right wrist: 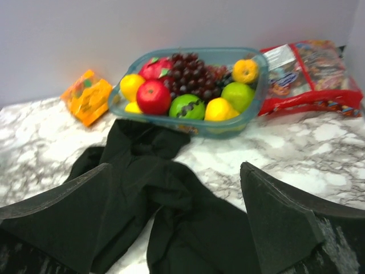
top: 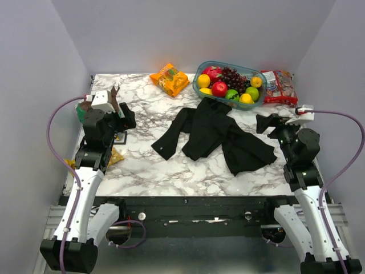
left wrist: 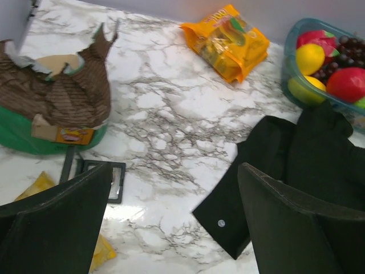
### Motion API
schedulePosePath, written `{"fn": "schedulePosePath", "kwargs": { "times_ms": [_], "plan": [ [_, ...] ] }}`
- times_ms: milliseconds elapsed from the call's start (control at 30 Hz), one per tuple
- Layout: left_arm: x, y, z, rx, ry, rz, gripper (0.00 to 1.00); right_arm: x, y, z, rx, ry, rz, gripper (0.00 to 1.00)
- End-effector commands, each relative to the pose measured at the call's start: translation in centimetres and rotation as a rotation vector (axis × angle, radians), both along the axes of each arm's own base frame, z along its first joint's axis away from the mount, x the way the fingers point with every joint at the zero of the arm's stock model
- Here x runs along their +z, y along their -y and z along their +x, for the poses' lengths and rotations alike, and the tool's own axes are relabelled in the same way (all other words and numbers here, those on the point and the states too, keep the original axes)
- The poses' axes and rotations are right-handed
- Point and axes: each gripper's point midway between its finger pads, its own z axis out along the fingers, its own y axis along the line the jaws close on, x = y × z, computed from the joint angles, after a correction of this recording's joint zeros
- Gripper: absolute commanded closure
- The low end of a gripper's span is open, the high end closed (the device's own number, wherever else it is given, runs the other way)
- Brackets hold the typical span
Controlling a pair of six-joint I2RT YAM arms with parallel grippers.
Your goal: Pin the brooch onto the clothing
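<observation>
The clothing, a black long-sleeved shirt (top: pixel 217 134), lies crumpled in the middle of the marble table. One sleeve stretches to the left, and its cuff (left wrist: pixel 239 211) carries a small white button (left wrist: pixel 221 223). The shirt also shows in the right wrist view (right wrist: pixel 171 194). The brooch does not show clearly in any view. My left gripper (top: pixel 126 117) is open and empty above the table's left side, with the cuff on the table to its right. My right gripper (top: pixel 263 123) is open and empty just right of the shirt, facing it (right wrist: pixel 177 222).
A small black square box (left wrist: pixel 111 180) lies below my left gripper. A green bag with torn brown wrapping (left wrist: pixel 51 108) and a yellow packet (top: pixel 114 155) are at the left. An orange snack bag (top: pixel 169 79), a fruit bowl (top: pixel 228 83) and a red snack bag (top: pixel 278 87) stand at the back.
</observation>
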Motion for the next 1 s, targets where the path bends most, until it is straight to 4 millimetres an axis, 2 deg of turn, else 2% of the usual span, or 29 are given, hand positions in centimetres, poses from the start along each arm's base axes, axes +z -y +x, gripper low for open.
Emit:
{"fn": "schedulePosePath", "kwargs": {
  "times_ms": [0, 100, 133, 267, 300, 367, 400, 467, 500, 533, 600, 700, 733, 767, 833, 867, 967],
  "plan": [
    [-1.2, 4.1, 0.1, -0.144, -0.026, 0.089, 0.01, -2.2, -2.9, -0.1, 0.162, -0.148, -0.027, 0.0],
    [-2.3, 6.3, 0.2, -0.194, -0.074, 0.138, 0.01, -2.6, -4.1, 0.0, 0.198, -0.168, -0.04, 0.0],
    [-2.5, 8.1, -0.1, -0.253, -0.085, 0.16, 0.01, -2.8, -4.3, 0.0, 0.2, -0.175, -0.043, 0.0],
    [-3.2, 13.0, 0.5, -0.369, -0.198, 0.309, 0.01, -3.5, -6.4, 0.0, 0.222, -0.217, -0.063, 0.0],
    [-4.2, 14.3, 1.3, -0.395, -0.275, 0.353, 0.01, -4.5, -7.7, 0.0, 0.24, -0.252, -0.086, 0.0],
    [-5.8, 16.6, 1.5, -0.462, -0.338, 0.395, 0.01, -5.3, -9.1, -0.1, 0.26, -0.292, -0.094, 0.0],
    [-8.2, 17.4, 2.0, -0.486, -0.403, 0.414, 0.01, -5.7, -10.4, -0.3, 0.27, -0.325, -0.091, 0.0],
    [-10.8, 17.8, 1.9, -0.509, -0.475, 0.425, 0.01, -6.3, -11.6, -0.5, 0.281, -0.353, -0.089, 0.01],
    [-12.9, 17.6, 1.4, -0.513, -0.531, 0.44, 0.01, -6.3, -12.5, -0.7, 0.297, -0.354, -0.089, 0.0],
    [-13.8, 17.5, 1.2, -0.517, -0.552, 0.443, 0.01, -7.0, -13.2, -0.5, 0.299, -0.378, -0.08, 0.0],
    [-15.0, 17.4, 0.6, -0.528, -0.566, 0.443, 0.01, -7.5, -15.0, -0.6, 0.337, -0.393, -0.079, 0.0],
    [-15.6, 17.0, 0.8, -0.513, -0.566, 0.461, 0.01, -9.4, -17.4, -0.7, 0.354, -0.458, -0.067, 0.01],
    [-16.0, 17.1, 0.7, -0.517, -0.574, 0.462, 0.01, -9.9, -18.0, -0.9, 0.34, -0.487, -0.013, 0.01],
    [-16.3, 17.1, 0.6, -0.524, -0.585, 0.461, 0.01, -11.4, -18.4, -1.3, 0.336, -0.528, -0.001, 0.0],
    [-17.6, 17.7, 0.3, -0.551, -0.627, 0.447, 0.01, -12.0, -20.5, -2.1, 0.376, -0.53, 0.072, 0.0],
    [-18.0, 18.1, 0.1, -0.566, -0.641, 0.435, 0.01, -13.4, -20.7, -2.6, 0.383, -0.551, 0.079, 0.0],
    [-19.2, 19.2, 0.0, -0.611, -0.685, 0.405, 0.01, -14.0, -22.7, -3.4, 0.412, -0.559, 0.111, 0.0]
  ]
}}
